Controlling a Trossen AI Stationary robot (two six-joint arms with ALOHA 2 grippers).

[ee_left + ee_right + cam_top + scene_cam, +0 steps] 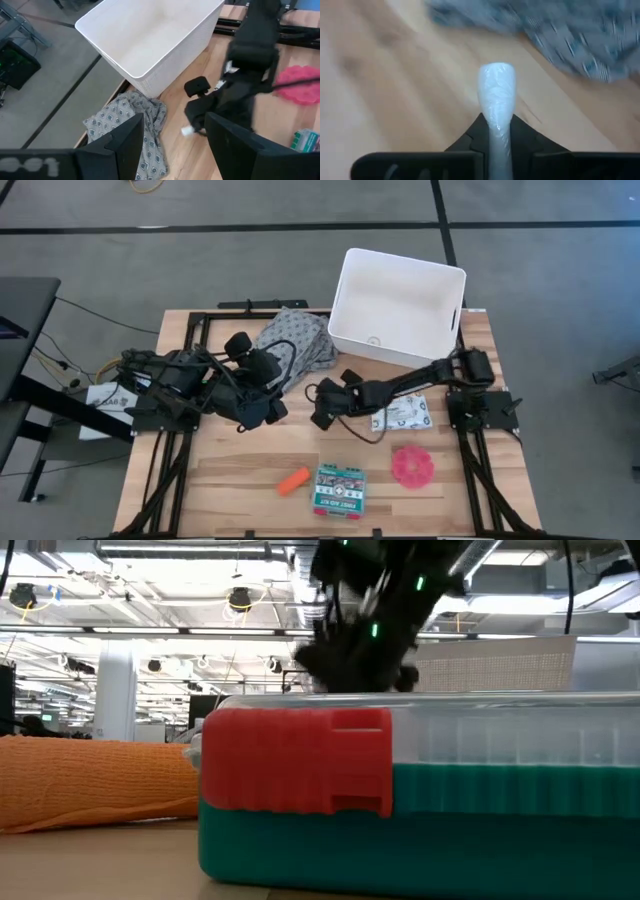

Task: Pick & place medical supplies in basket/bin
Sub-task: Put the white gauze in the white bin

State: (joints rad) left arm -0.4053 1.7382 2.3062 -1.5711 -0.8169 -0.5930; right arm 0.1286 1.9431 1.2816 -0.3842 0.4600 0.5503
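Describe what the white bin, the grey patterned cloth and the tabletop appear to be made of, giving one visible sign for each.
White bin: probably matte plastic; smooth moulded walls, rounded corners.
Grey patterned cloth: soft woven fabric; it lies crumpled in folds.
Tabletop: light wood, seemingly laminated; grain and plank seams show, with a slight sheen.

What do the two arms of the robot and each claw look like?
Both arms are dark and jointed, with black cables along them. The left claw has two broad, flat black fingers. The right claw has black fingers that taper toward the tips. Small green lights show in the low view.

Crumpled grey dotted cloth (pixel 295 340) on wooden table (pixel 230 470)
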